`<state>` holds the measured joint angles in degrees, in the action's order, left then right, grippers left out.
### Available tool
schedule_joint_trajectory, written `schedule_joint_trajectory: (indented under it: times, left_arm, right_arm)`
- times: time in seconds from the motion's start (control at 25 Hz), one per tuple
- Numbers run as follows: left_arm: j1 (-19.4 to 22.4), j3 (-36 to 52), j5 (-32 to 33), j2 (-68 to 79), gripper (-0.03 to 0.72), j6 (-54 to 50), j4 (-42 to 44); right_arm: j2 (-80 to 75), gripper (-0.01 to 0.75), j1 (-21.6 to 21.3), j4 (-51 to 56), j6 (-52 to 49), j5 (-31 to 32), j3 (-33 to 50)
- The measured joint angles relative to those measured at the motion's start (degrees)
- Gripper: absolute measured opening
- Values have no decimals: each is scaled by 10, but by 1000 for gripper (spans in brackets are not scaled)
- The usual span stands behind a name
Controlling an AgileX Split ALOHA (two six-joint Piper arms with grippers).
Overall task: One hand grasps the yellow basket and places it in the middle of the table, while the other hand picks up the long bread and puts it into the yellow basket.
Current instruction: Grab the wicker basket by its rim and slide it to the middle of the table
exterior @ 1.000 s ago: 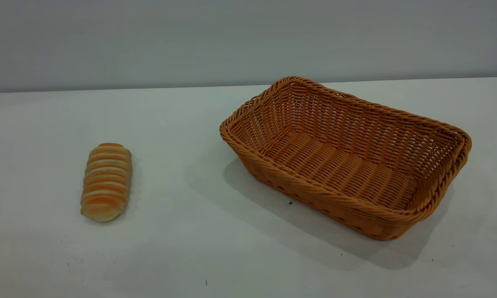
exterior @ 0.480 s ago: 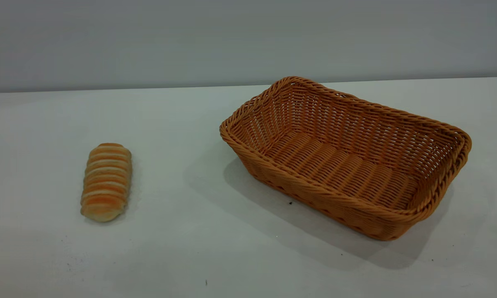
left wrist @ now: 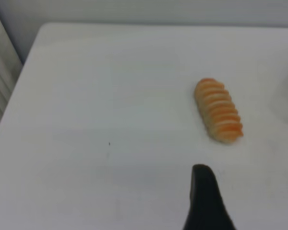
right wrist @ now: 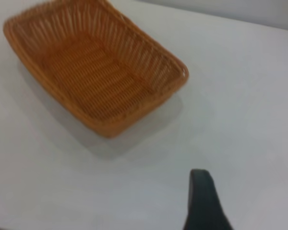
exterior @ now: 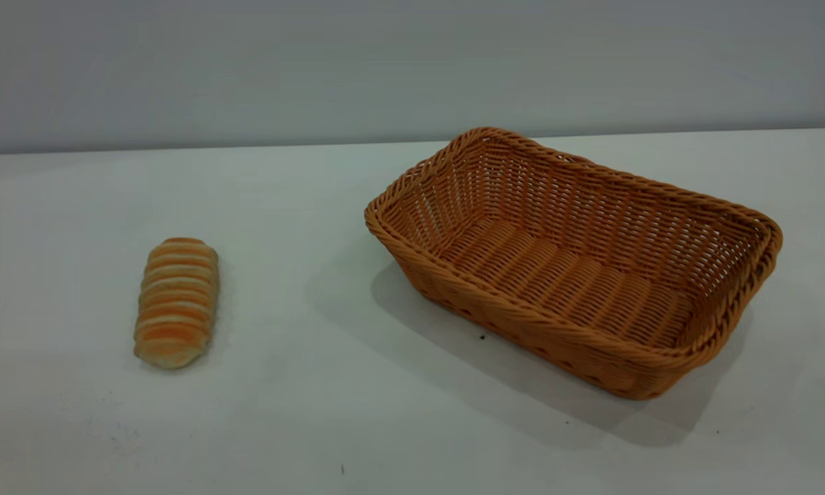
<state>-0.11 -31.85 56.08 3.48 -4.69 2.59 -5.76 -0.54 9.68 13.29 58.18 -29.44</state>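
The yellow basket (exterior: 577, 268) is an orange-tan wicker basket standing empty on the right half of the white table (exterior: 316, 206); it also shows in the right wrist view (right wrist: 93, 72). The long bread (exterior: 177, 301), striped orange and cream, lies on the table at the left; it also shows in the left wrist view (left wrist: 218, 110). Neither gripper shows in the exterior view. A dark part of my left gripper (left wrist: 204, 201) hangs above bare table, short of the bread. A dark part of my right gripper (right wrist: 202, 201) hangs above bare table, apart from the basket.
A grey wall runs behind the table's far edge (exterior: 247, 146). The left wrist view shows the table's side edge (left wrist: 19, 81) with a pale ribbed surface beyond it. A few dark specks (exterior: 482, 337) lie on the table near the basket.
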Motion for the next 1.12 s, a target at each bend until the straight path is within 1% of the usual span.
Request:
schedule_joint_trajectory:
  times: [0.12,0.36,0.52,0.64,0.8,1.12]
  left_arm:
    - [0,-22,-19,69,513,-3,0]
    - [0,-55,-65,189,513,-6,0]
    - [0,-56,-104,217,513,-6,0]
    - [0,-56,-110,217,513,4,8]
    - [0,-56,-110,217,513,6,11]
    - [0,-57,-101,217,513,6,11]
  right_arm:
    - [-106,508,0,29,-1,-44,-23]
    - [-352,508,0,104,-2,-106,-77]
    - [-496,508,0,158,-3,-190,-85]
    - [-605,508,0,230,7,-249,-86]
    - [-726,508,0,331,86,-304,-89]
    - [-907,508,0,541,258,-362,-90]
